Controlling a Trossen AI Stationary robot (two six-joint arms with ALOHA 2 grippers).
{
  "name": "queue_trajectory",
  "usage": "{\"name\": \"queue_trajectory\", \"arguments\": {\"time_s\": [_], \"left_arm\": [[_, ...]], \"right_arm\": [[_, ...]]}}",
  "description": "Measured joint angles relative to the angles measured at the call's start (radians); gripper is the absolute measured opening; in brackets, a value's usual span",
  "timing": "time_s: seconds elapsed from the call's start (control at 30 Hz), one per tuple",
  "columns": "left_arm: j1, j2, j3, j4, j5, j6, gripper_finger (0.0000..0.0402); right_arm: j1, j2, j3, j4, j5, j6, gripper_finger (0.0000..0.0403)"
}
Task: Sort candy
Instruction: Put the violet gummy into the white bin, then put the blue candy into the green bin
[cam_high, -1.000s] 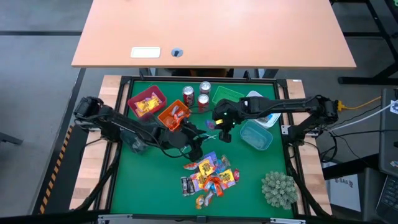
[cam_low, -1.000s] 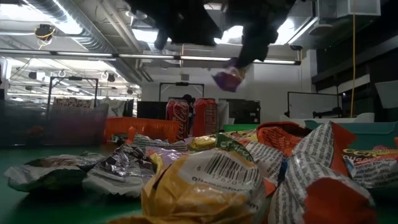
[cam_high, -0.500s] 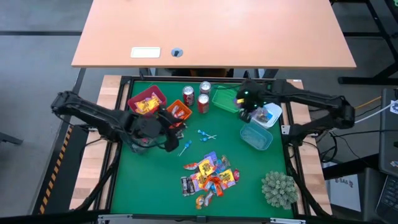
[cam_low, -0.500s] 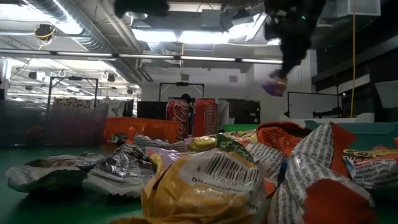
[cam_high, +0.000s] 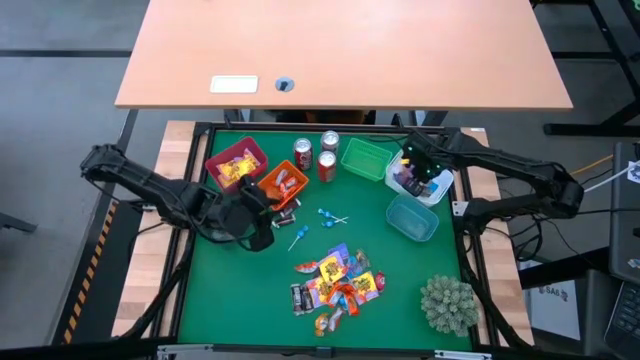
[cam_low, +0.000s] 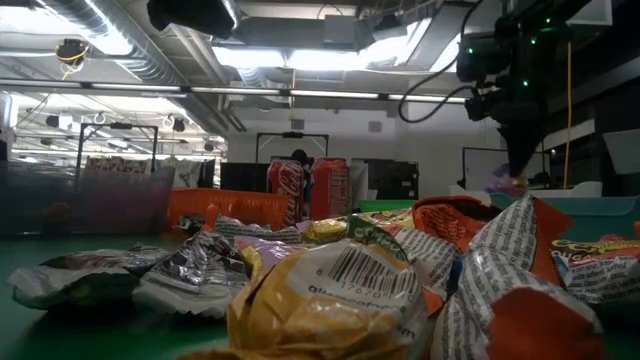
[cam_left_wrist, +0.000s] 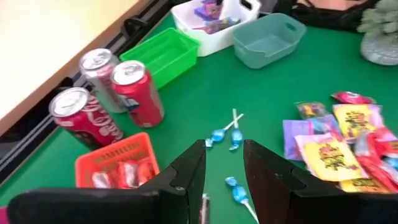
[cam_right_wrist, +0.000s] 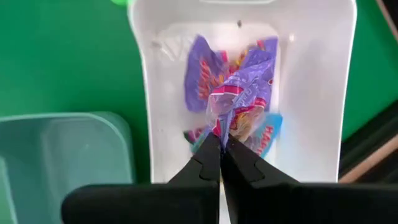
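One purple candy pinched by right end effector, over white bin

Green table mat, white bin, purple wrapper, 2 red cans, orange basket

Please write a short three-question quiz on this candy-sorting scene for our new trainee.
1. True or false: the right claw is shut on a purple candy above the white bin.
2. Which bin lies empty? A) green basket B) red bin C) orange basket
3. What lies between the left claw and the candy pile?

Key: 1 true; 2 A; 3 blue lollipops.
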Motion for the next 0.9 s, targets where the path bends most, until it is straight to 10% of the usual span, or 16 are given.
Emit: {"name": "queue_trajectory", "arguments": {"time_s": [0.9], "left_arm": [[-0.021,0.001,-0.098,0.133,0.001,-0.035,0.0103]], "right_arm": [[-0.004,0.002,0.105,-0.09,0.0,-0.025,0.0135]]}}
